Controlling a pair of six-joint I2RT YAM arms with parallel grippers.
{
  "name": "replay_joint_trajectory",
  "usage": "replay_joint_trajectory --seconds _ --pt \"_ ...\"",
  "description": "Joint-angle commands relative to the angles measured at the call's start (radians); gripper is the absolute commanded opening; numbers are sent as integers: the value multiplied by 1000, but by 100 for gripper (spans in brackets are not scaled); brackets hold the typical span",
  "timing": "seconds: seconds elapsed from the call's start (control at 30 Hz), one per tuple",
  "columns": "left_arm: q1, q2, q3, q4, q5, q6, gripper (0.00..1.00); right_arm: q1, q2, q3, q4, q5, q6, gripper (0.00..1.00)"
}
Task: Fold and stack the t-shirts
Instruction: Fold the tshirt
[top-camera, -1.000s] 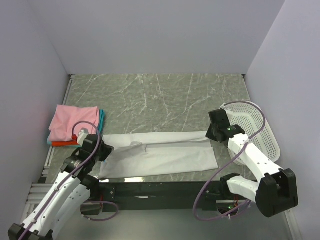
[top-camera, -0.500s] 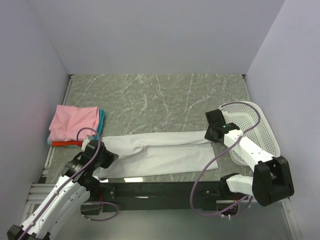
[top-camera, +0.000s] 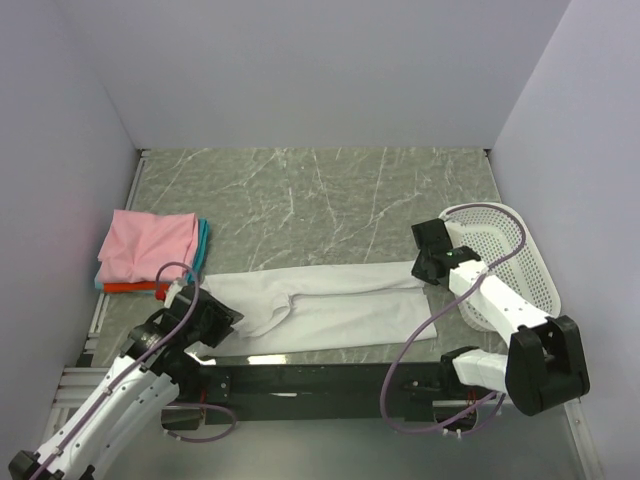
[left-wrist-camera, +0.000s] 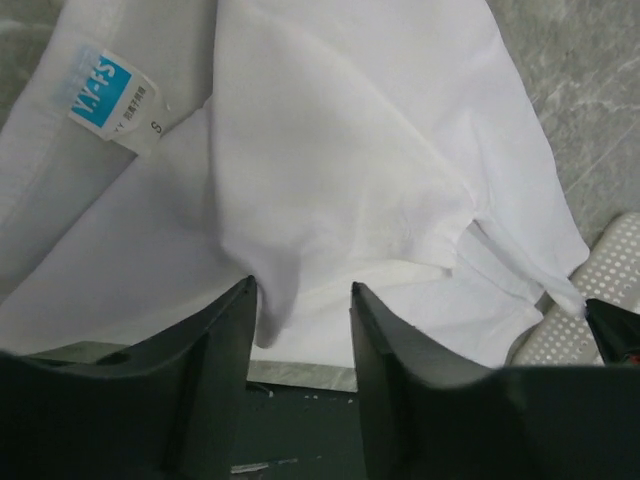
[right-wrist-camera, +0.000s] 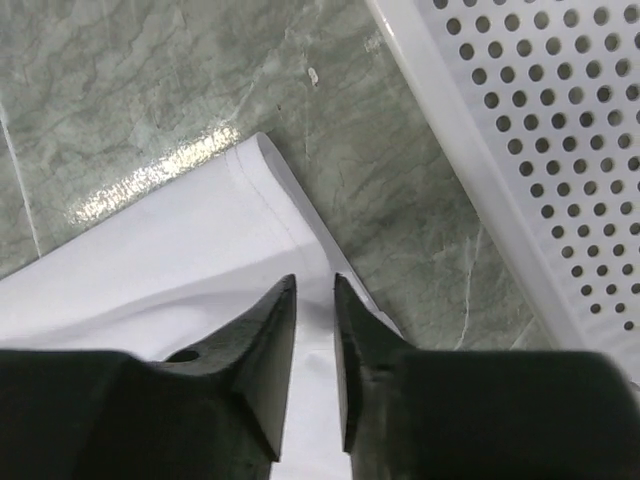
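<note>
The white t-shirt (top-camera: 330, 312) lies flat on the near part of the table (top-camera: 320, 190), folded lengthwise into a long band. My left gripper (top-camera: 226, 318) is at its left end and my right gripper (top-camera: 428, 268) is at the far corner of its right end.

In the left wrist view my left gripper (left-wrist-camera: 300, 295) has its jaws parted, with a loose fold of the white cloth hanging in the gap. I cannot see that fold being pinched. In the right wrist view my right gripper (right-wrist-camera: 315, 285) has its jaws only narrowly apart, right over the hemmed edge of the shirt. The slit between them shows cloth but no grip on it.

The band's long axis runs left to right, roughly along the table's near edge, with the right end lying slightly farther from me. The collar end points to my left, where the blue neck label (left-wrist-camera: 105, 85) lies face up on the cloth. The straight hem is at the right end.

Past the left end, against the left wall, is a stack with the pink t-shirt (top-camera: 148, 243) on top. The edge of the teal t-shirt (top-camera: 203, 240) shows at its right side, and the orange-red t-shirt (top-camera: 130, 287) shows at the near edge. The white perforated basket (top-camera: 520, 260) stands upright just beyond the shirt's right end, close beside my right gripper and apart from the cloth.
</note>
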Motion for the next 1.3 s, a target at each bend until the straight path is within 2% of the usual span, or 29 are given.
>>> replay_joint_trajectory --seconds 0.0,0.03,0.1,0.13,0.2,0.23,0.27,0.3,0.33,0.47,0.6,0.63,0.73,0.93,1.0,1.1,1.27 --pt "-8 -53 49 -35 5 -24 53 1 -46 2 -12 48 18 30" --pt "-8 -68 50 -32 11 -16 61 -1 -63 4 -21 50 18 44" --pt "-8 -74 63 -34 19 -8 69 -1 -97 7 -25 43 18 60" --pt "-8 -73 69 -40 16 -5 79 1 -111 7 -23 40 14 68" --pt "-8 -70 83 -40 21 4 83 1 -138 7 -17 19 -14 71" --pt "-8 -65 86 -35 22 12 90 4 -169 4 -3 -24 -29 76" --pt "-8 -62 90 -29 16 12 92 4 -186 2 3 -53 -55 77" --pt "-8 -58 107 -23 12 21 98 5 -218 -1 14 -87 -73 83" --pt "-8 -44 119 -23 2 38 99 14 -233 -4 40 -173 -92 84" --pt "-8 10 190 -11 -59 76 99 68 -276 8 83 -317 -168 86" --pt "-8 87 160 137 -21 107 99 125 -214 15 159 -459 -173 87" --pt "-8 137 144 221 -4 117 99 135 -194 15 194 -479 -167 87" --pt "-8 267 98 361 62 140 99 162 -90 28 219 -486 -130 87" --pt "-8 491 66 501 104 183 99 171 107 65 190 -400 -104 87" --pt "-8 519 58 518 104 188 99 169 150 52 205 -404 -103 87" --pt "-8 548 49 509 25 180 99 168 206 44 198 -400 -98 87" --pt "-2 584 34 538 -37 168 99 168 216 2 218 -412 -109 87"
